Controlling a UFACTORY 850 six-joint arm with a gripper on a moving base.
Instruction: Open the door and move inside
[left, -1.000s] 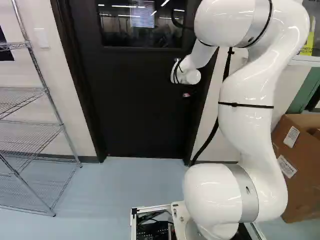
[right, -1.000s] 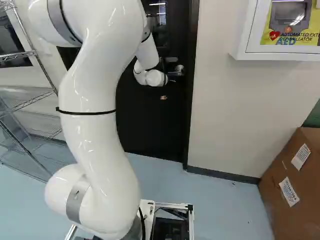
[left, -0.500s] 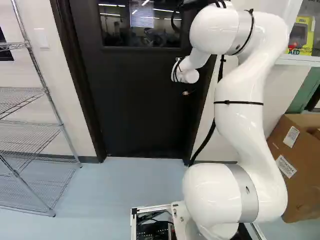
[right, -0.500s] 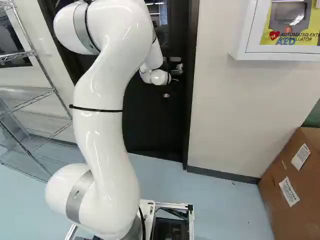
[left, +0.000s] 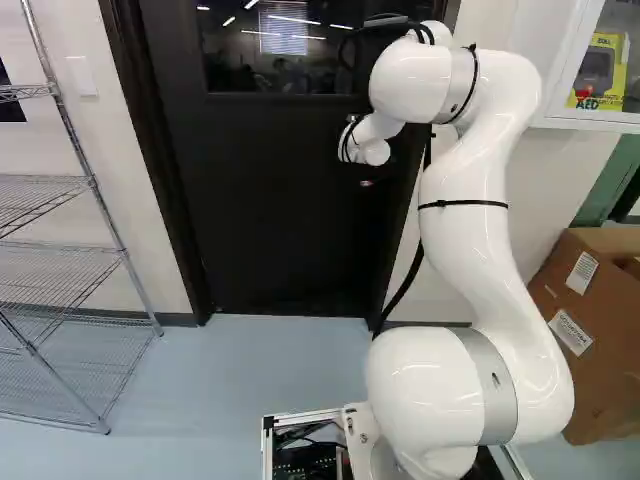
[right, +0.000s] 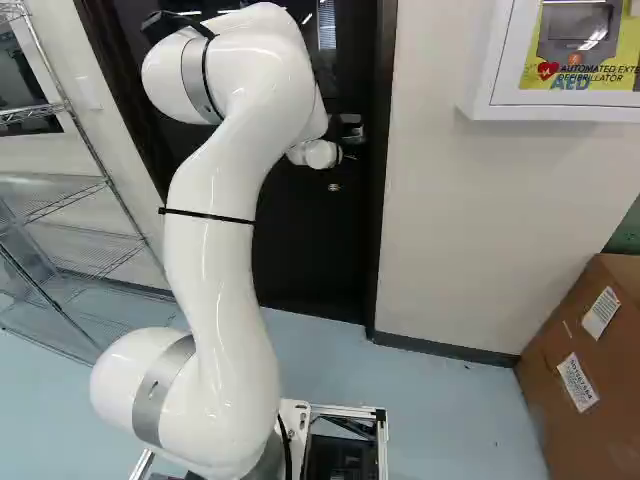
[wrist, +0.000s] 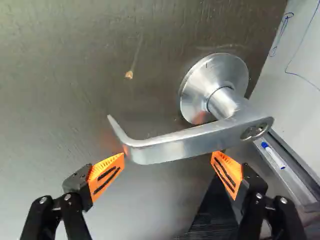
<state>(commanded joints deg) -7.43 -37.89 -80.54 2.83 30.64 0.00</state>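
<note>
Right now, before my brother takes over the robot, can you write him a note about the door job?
Pincer: open, fingers apart, tips close to the lever handle; can't tell if they touch it.
Job's things: the lever is on the door, just ahead of the pincer.
Done: arm reaches the handle.
Left: door is shut, so probably work the lever, open it, move inside.
</note>
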